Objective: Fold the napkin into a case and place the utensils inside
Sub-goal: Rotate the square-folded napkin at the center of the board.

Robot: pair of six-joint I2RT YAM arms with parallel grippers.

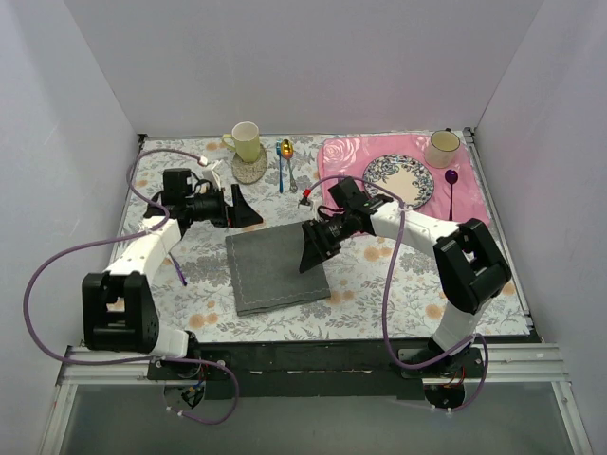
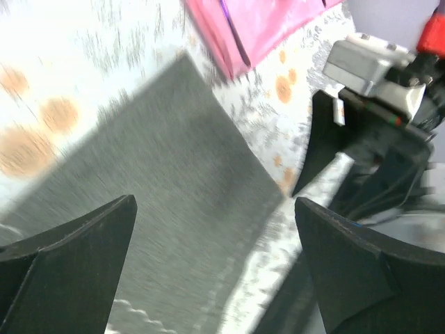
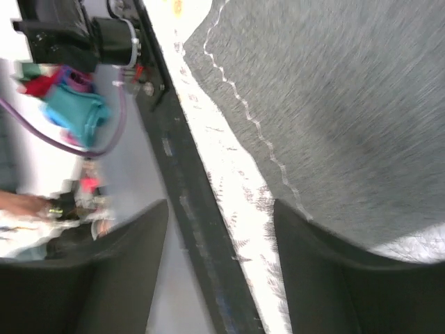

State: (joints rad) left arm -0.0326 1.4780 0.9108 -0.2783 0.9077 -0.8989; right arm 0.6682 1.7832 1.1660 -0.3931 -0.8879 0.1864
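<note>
The dark grey napkin (image 1: 275, 267) lies flat in the middle of the flowered tablecloth; it also shows in the left wrist view (image 2: 160, 181) and the right wrist view (image 3: 334, 104). My right gripper (image 1: 313, 251) hangs over the napkin's right edge. Its jaws (image 3: 221, 209) are open with nothing between them, and one finger (image 3: 327, 264) is at the stitched hem. My left gripper (image 1: 248, 209) is open (image 2: 215, 209) just beyond the napkin's far left corner. A small blue utensil (image 1: 292, 176) lies at the back. A spoon with a purple bowl (image 1: 452, 180) rests on the pink mat.
A yellow-green mug (image 1: 246, 140) stands on a round coaster (image 1: 249, 169) at the back. A silver-handled gold spoon (image 1: 283, 161) lies beside the blue utensil. The pink placemat (image 1: 474, 194) carries a patterned plate (image 1: 398, 178) and a cup (image 1: 442, 147). White walls close in three sides.
</note>
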